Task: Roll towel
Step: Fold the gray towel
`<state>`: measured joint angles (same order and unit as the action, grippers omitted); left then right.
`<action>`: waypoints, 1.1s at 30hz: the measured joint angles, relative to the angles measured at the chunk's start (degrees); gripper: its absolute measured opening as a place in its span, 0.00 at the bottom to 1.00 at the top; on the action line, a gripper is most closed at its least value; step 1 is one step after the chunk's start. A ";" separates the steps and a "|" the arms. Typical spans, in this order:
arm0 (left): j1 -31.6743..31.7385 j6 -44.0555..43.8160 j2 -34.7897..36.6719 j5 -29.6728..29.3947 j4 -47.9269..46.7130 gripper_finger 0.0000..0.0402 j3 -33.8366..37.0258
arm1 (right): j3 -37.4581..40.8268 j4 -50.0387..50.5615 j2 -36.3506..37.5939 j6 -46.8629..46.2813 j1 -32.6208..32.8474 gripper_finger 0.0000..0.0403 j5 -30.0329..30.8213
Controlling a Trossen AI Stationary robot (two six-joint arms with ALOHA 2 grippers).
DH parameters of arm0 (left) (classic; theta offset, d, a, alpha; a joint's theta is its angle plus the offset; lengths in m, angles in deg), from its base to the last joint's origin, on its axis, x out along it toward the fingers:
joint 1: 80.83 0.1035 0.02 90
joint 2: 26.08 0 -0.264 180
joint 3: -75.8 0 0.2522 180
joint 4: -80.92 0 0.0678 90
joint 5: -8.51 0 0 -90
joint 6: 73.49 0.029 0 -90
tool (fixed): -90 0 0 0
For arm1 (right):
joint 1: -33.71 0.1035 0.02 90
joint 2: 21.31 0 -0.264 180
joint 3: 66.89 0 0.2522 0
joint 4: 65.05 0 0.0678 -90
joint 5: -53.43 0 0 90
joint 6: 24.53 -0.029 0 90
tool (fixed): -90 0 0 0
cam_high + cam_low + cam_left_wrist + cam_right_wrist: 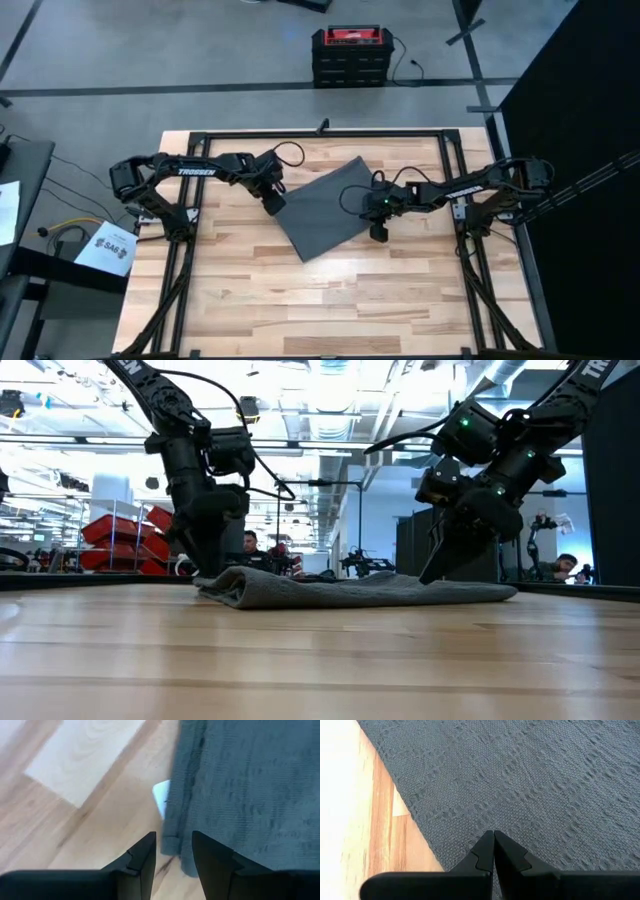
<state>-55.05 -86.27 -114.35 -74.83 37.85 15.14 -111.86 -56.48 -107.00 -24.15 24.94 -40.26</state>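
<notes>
The dark grey towel (330, 205) lies flat on the wooden table, turned cornerwise, a little back of centre. Its small white tag (161, 797) sticks out from under the left edge. My left gripper (273, 204) is down at the towel's left corner, open, with the hemmed corner (172, 842) between its fingertips. My right gripper (380, 233) stands shut at the towel's right near edge (420, 815). In the low view the towel (370, 592) lies low, its left end a little humped. My right gripper has its shut fingertips (487, 845) down on the towel's top face, just inside its right near edge. The fingers come from above, slanting down. No cloth shows between them. The towel lies flat on the table under them.
A black metal frame (320, 133) runs around the table's far and side edges. A red and black case (348, 55) stands on the floor beyond the far edge. Bare wood (320, 300) lies on the near side of the towel.
</notes>
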 joint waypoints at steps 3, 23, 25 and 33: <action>0.07 0.55 -0.17 0.66 1.70 0.28 0.50 | 0.00 -0.02 0.00 0.00 0.00 0.00 0.00; -0.42 3.07 -7.18 3.46 -0.31 0.05 -2.67 | 0.00 -0.24 0.00 -0.76 0.00 0.00 0.00; -0.52 3.05 -6.50 3.27 -1.42 0.03 -3.25 | 0.00 -0.20 0.00 -1.01 0.00 0.00 0.00; -2.81 2.75 1.87 -0.46 -3.68 0.04 -4.52 | -4.30 5.31 -0.02 -0.20 0.01 0.00 0.00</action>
<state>-57.86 -83.51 -112.48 -75.29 34.17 10.62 -116.16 -51.17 -107.02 -24.35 24.95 -40.26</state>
